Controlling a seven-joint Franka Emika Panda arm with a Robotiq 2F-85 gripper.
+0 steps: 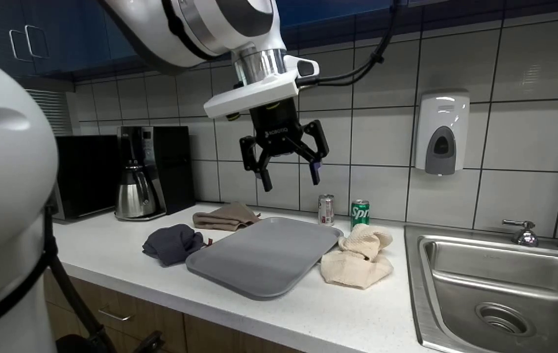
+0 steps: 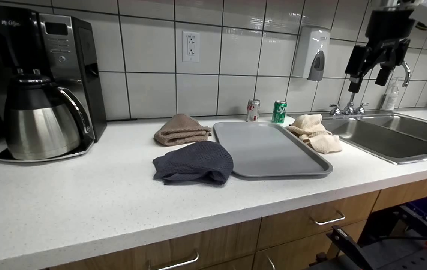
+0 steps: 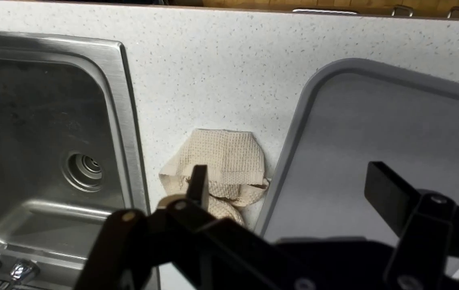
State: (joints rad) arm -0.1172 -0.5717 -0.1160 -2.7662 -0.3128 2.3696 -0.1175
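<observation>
I hang above the counter (image 2: 86, 210), my gripper (image 1: 292, 185) pointing down, its fingers (image 3: 388, 197) spread wide with just air between them. Seen from my wrist, one finger hides part of the cream cloth (image 3: 229, 157), and I can't make out its folds there. It lies rumpled along the sink-side edge of the grey tray (image 1: 264, 257); whether the two touch, I can't tell. The tray rests flat, running out of my wrist view.

The steel sink (image 1: 416, 284) comes next, a round drain (image 1: 501, 318) in its basin; in an exterior view I block the middle of its faucet (image 2: 349, 108). Between the tray's far edge and the tiled wall (image 1: 386, 132) stand a silver can (image 1: 326, 210) and, by the corner, a green can (image 1: 359, 213), whose foot the cream cloth covers in an exterior view. By the tray's opposite side lie a charcoal cloth (image 2: 194, 163), towards the counter's front edge and hiding some of the tray's rim in an exterior view, and a folded brown cloth (image 2: 181, 131) farther back.

A soap dispenser (image 1: 443, 132) hangs on the wall. Farthest off, a steel carafe (image 2: 41, 131) sits in the coffee maker (image 2: 69, 67), its contents concealed by metal; a dark box (image 1: 87, 176) behind is partly covered and hard to make out.
</observation>
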